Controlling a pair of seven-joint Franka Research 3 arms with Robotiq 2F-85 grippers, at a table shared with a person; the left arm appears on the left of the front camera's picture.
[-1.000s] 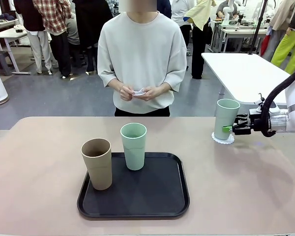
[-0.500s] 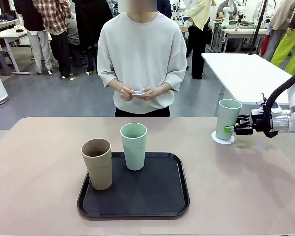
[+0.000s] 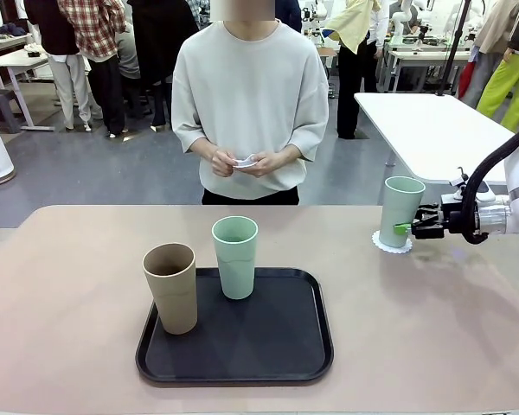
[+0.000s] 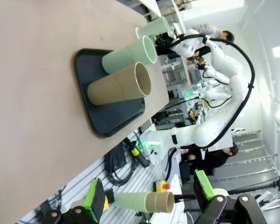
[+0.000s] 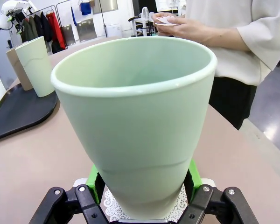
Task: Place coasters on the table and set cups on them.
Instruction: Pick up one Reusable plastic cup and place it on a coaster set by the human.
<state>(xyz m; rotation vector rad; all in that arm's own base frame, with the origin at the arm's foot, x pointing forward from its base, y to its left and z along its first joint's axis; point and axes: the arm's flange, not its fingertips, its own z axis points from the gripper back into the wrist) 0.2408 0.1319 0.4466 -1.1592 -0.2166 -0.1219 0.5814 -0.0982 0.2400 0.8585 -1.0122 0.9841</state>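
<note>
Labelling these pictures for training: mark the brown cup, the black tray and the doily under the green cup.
brown cup (image 3: 171, 294), front view, middle of its side wall.
tray (image 3: 281, 337), front view, bare floor near its right side.
doily (image 3: 392, 251), front view, lacy front edge.

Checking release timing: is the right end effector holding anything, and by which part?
Cannot tell. The right end effector has green pads flanking the lower wall of the pale mint green tumbler on the white lacy doily; contact unclear.
</note>
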